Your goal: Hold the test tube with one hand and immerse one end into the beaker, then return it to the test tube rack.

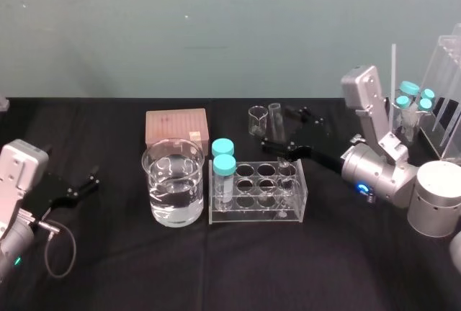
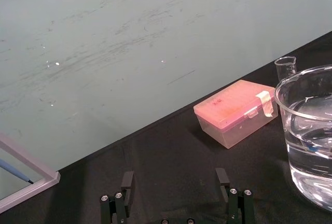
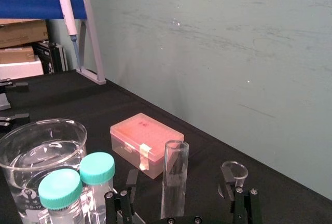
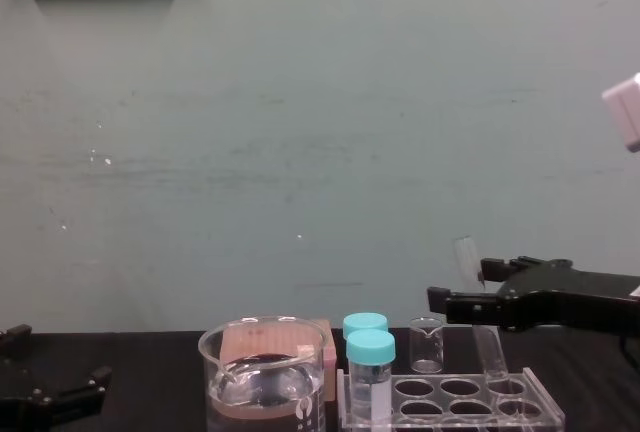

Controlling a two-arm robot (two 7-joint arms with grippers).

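The test tube (image 1: 276, 116) (image 3: 174, 177) (image 4: 482, 317) stands slightly tilted in a back right hole of the clear test tube rack (image 1: 253, 214) (image 4: 545, 414). My right gripper (image 1: 285, 131) (image 3: 179, 189) (image 4: 478, 290) is open around the tube's upper part. One of its fingers (image 3: 232, 190) stands on each side, and neither touches the glass. The wide beaker (image 1: 173, 181) (image 2: 311, 130) (image 3: 36, 156) (image 4: 262, 377), part full of clear liquid, stands just left of the rack. My left gripper (image 1: 81, 187) (image 2: 175, 182) rests open and empty at the table's left.
Two teal-capped vials (image 1: 224, 161) (image 3: 78, 182) fill the rack's left holes. A pink tip box (image 1: 176, 127) (image 2: 236, 112) sits behind the beaker, and a tiny beaker (image 1: 257, 120) (image 3: 233, 172) stands behind the rack. At the far right, more capped vials stand beside a clear stand (image 1: 443, 95).
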